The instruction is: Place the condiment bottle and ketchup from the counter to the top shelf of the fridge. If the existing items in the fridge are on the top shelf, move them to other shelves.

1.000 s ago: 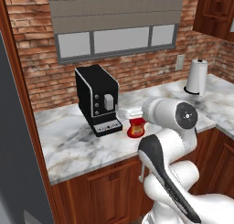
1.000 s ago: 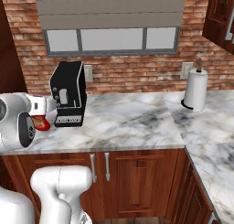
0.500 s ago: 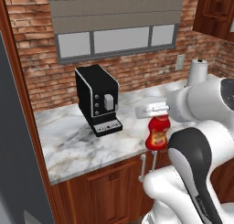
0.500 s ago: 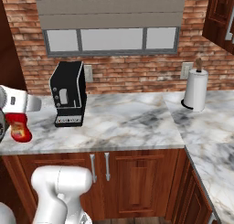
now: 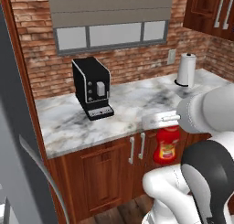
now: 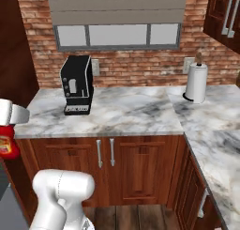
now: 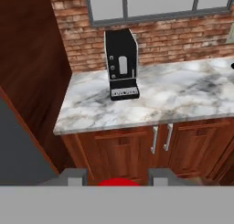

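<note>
My claw [image 7: 117, 175] was clamped on the ketchup [image 5: 167, 144], its 2 fingers standing on either side of the red cap that showed between them in the hand view. The bottle hung upright below my claw, label outward, clear of the tabletop [image 5: 132, 106] and out in front of the wooden cabinet doors [image 5: 114, 168]. I judged that I held it by the top so the body could hang free and be set down base first on a shelf.

Beyond my claw, back on the tabletop, stood the black coffee machine [image 5: 92, 88] against the brick wall [image 5: 41, 58], and farther off to its right the paper towel roll [image 5: 186, 69]. To the far left of my claw a grey edge [image 5: 11, 141] rose, which I took for the fridge or its door; I could not see its shelves.

By my reckoning the ketchup was off the tabletop and in transit, not yet placed. The next move would call for swinging left toward the fridge while keeping the bottle upright, since a tilt in so narrow a grip could let it slip.
</note>
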